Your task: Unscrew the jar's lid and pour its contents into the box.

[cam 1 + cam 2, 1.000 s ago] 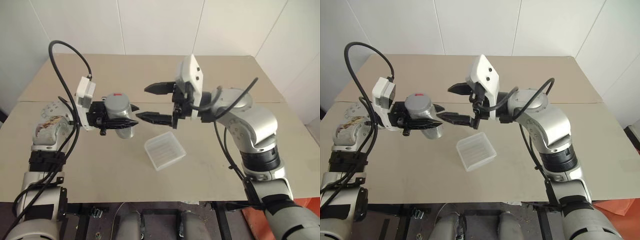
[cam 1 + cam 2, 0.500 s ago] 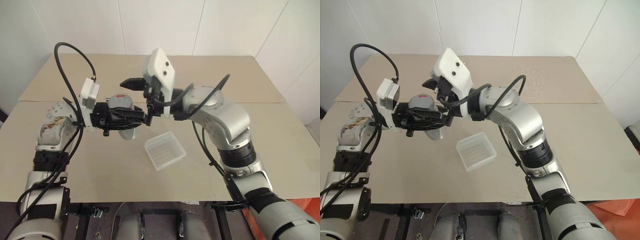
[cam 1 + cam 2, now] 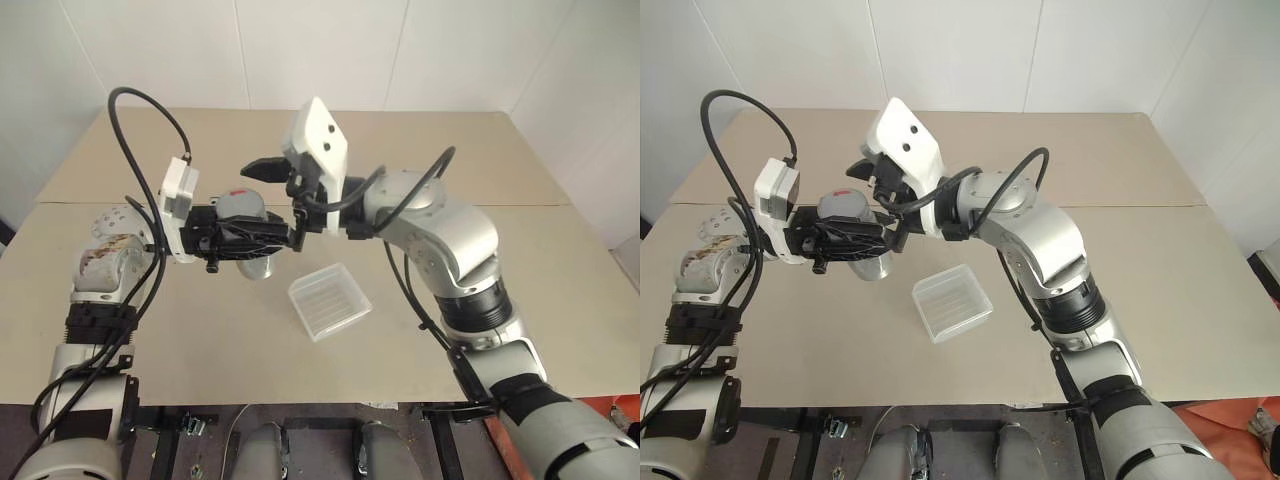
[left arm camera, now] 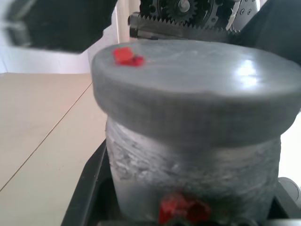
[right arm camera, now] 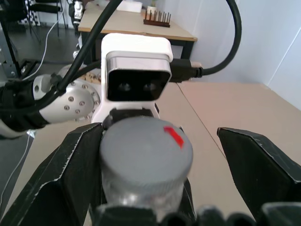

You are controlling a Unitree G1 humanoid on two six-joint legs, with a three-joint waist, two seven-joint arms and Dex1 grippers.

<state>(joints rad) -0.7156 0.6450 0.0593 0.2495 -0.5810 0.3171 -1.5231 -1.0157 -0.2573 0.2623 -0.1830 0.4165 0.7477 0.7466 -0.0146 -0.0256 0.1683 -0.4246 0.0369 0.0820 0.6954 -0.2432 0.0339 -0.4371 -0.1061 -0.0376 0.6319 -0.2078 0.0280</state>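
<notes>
Sitting well below and to the side of both sets of fingers, the shallow square translucent whitish plastic box [image 3: 329,301] is lying open on the tan table [image 3: 560,300]; it looks light and thin-walled, so it is likely to skid if nudged.

Hanging above the table, the small clear cylindrical jar [image 3: 250,262] is being clamped around its body by the left gripper [image 3: 262,234], whose black fingers are closed tight on it just under the cap. The jar looks rigid, smooth and light, so that grip is probably needing to stay firm against twisting. The right gripper [image 3: 270,198] is standing spread wide, one finger on each side of the round flat grey screw lid [image 5: 146,151], with a clear gap on the far side and the near finger seeming close to the rim, though contact is hard to judge. The lid's side wall is the place to pinch; it appears smooth and may slip. The dark contents are not visible.

Compared with a second earlier, the right gripper has come across from beside the jar to straddle the lid, jaws as wide as before, while the left one is holding steady.
</notes>
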